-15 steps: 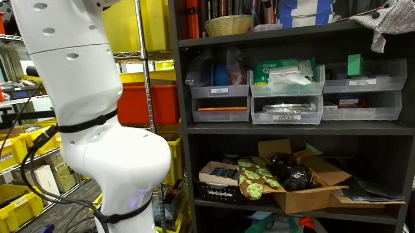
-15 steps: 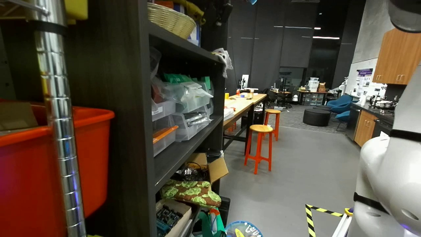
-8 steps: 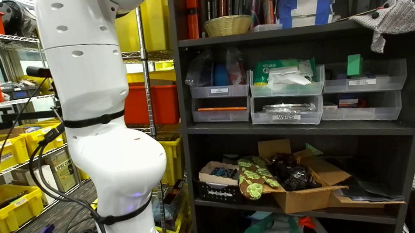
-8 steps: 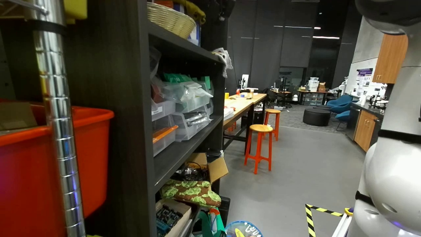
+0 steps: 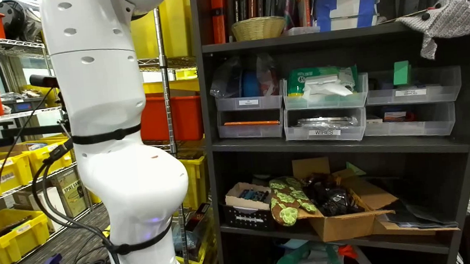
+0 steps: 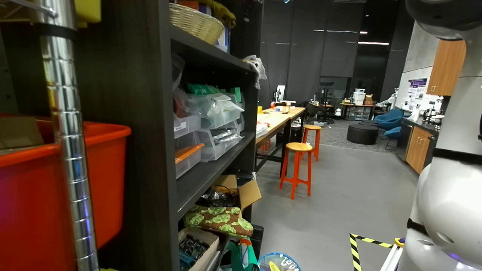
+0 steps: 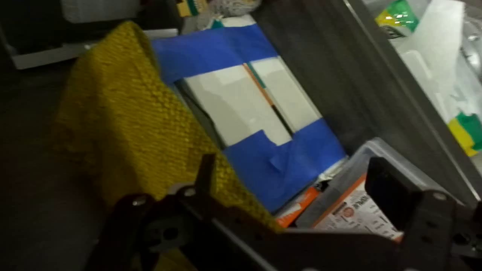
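Gripper (image 7: 292, 169) has fingers spread, nothing grasped; can't tell if it touches the yellow knit cloth (image 7: 124, 124). Cloth lies on blue-taped white box (image 7: 229, 101), set back from front edge of bookcase's upper shelf (image 5: 332, 36). For a clean grip, I'd judge: square up to a loose fold, pinch fabric only, avoid box and clear plastic container (image 7: 348, 177).

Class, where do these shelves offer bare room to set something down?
Bare: the upper shelf, between the taped white boxes and its front edge; a thin strip of middle shelf in front of the clear bins. Crowded: around those boxes, with yellow cloth and a plastic container; the lower shelf, with a cardboard box.
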Robot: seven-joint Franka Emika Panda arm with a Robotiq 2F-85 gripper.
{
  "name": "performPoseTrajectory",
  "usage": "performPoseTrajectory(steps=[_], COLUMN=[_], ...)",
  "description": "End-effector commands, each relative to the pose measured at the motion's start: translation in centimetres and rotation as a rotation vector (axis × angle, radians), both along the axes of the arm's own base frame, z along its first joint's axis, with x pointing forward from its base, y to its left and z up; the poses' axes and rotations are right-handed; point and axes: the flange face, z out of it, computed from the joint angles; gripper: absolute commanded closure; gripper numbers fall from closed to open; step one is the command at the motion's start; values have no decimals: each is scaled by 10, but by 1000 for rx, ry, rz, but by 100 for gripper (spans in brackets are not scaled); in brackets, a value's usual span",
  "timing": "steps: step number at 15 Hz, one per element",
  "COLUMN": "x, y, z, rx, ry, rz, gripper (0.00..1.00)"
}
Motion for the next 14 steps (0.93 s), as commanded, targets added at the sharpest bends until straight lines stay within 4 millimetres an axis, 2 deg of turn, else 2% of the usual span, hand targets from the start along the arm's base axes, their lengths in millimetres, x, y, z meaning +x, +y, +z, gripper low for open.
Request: performPoseTrajectory(steps=[1,7,14], x=[3,22,17], y=[-16,-22,-12], z=[-8,-33,-30], rx=[30,95,130], ry=[-179,-332,-558], rz=[-14,75,166], gripper=[0,0,0])
